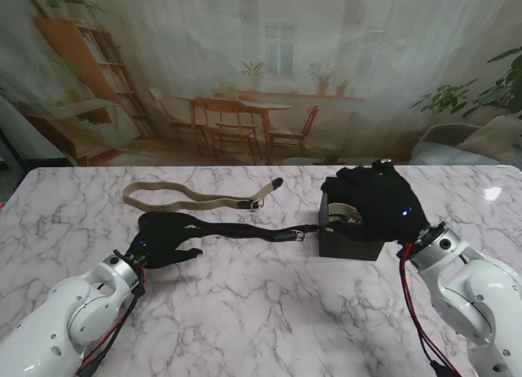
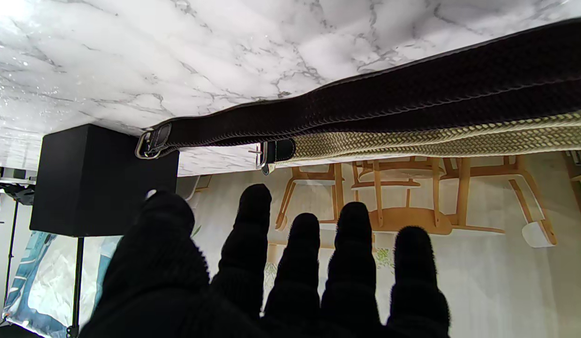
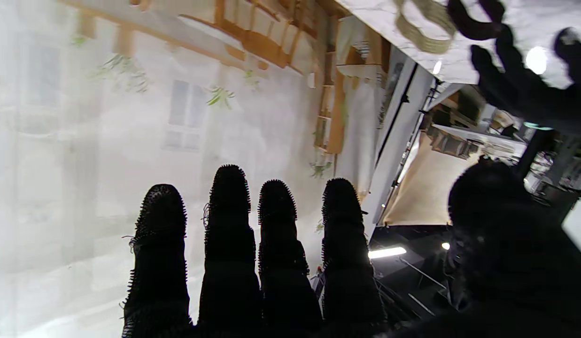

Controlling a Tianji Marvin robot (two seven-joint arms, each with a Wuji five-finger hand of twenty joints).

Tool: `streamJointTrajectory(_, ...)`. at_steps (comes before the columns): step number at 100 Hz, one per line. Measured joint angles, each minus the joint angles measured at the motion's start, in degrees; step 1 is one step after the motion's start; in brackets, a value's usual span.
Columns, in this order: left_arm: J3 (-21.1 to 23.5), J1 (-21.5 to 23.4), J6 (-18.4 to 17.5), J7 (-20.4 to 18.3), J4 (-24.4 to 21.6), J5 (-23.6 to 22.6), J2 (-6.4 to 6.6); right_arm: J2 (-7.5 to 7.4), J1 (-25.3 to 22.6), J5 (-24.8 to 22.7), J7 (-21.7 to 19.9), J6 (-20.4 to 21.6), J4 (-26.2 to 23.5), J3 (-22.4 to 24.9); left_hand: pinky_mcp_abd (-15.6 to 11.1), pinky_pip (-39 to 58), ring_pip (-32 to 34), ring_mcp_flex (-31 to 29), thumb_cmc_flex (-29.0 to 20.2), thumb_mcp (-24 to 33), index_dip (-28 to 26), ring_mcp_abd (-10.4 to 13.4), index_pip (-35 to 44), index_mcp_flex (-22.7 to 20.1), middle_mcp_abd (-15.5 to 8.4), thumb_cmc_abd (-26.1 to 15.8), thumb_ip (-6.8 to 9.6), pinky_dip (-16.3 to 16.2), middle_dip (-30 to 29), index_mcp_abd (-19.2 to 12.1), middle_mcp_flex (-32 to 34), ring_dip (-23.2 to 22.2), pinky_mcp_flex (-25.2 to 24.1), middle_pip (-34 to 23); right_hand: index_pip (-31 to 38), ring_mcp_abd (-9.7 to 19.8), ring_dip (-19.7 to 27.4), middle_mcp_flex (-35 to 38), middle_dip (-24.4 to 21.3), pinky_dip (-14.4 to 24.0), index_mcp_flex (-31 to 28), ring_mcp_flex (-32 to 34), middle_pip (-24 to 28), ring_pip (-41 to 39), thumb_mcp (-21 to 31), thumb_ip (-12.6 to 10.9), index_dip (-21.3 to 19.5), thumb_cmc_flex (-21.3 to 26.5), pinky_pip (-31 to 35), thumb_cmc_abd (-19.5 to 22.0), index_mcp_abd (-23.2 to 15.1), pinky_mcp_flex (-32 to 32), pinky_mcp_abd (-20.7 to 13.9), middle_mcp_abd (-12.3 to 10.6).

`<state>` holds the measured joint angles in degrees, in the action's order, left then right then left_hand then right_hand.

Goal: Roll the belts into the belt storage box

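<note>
Black woven belt (image 1: 245, 228) stretches from the black rectangular storage box (image 1: 349, 244) to the spread, empty left hand (image 1: 167, 240); the right hand (image 1: 377, 199) hovers splayed above the box, grasping nothing.

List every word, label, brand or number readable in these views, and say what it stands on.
None can be read. The black belt, beige belt and black storage box show no lettering. Both buckles are too small to tell any engraving. The backdrop carries no writing.
</note>
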<state>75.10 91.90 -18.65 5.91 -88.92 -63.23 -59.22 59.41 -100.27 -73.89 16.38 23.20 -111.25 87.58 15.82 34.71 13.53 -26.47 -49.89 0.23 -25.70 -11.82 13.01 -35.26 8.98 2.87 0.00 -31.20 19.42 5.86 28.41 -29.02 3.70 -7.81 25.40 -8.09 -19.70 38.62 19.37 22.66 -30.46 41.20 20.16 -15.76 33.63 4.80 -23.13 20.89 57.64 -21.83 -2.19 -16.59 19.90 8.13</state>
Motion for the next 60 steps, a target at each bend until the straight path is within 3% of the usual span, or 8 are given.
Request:
streamJointTrajectory(20, 0.4, 0.1, -0.3, 0.7, 0.2, 0.8, -0.19, 0.12, -0.7, 1.2, 2.0, -3.9, 1.4, -7.6, 0.0, 0.0, 0.0, 0.0, 0.0, 0.0, 0.0, 0.0, 0.1, 1.5, 0.0, 0.0, 0.00, 0.0, 0.0, 0.0, 0.0, 0.0, 0.0, 0.0, -0.7, 0.0, 0.0, 0.0, 0.0, 0.0, 0.0, 0.0, -0.5, 1.4, -0.4, -0.1, 0.0, 0.0, 0.0, 0.3, 0.0, 0.0, 0.0, 0.1)
streamJointTrajectory(34, 0.4, 0.1, -0.5, 0.8, 0.3, 1.3, -0.24, 0.20, 0.5, 4.8, 2.0, -8.1, 5.1, -13.9, 0.0, 0.0, 0.0, 0.0, 0.0, 0.0, 0.0, 0.0, 0.1, 1.5, 0.0, 0.0, 0.00, 0.0, 0.0, 0.0, 0.0, 0.0, 0.0, 0.0, -0.7, -0.5, 0.0, 0.0, 0.0, 0.0, 0.0, 0.0, -0.6, 1.4, -1.0, -0.6, 0.0, 0.1, 0.0, 0.8, 0.0, 0.0, 0.0, 0.2)
streamJointTrajectory(60, 0.1, 0.0, -0.4, 0.6, 0.6, 2.2, -0.28, 0.98, 4.5, 9.9, -1.1, -11.4, 12.1, -20.9, 0.0, 0.0, 0.0, 0.0, 0.0, 0.0, 0.0, 0.0, 0.1, 1.5, 0.0, 0.0, 0.00, -0.1, 1.2, 0.0, 0.0, -0.1, 0.0, -1.6, -0.8, -0.5, 0.0, -1.0, 0.5, 0.0, 0.9, 0.0, -0.6, 1.4, -0.9, -0.9, -0.8, 0.1, 0.0, 2.4, 0.0, 0.0, 0.0, 0.2)
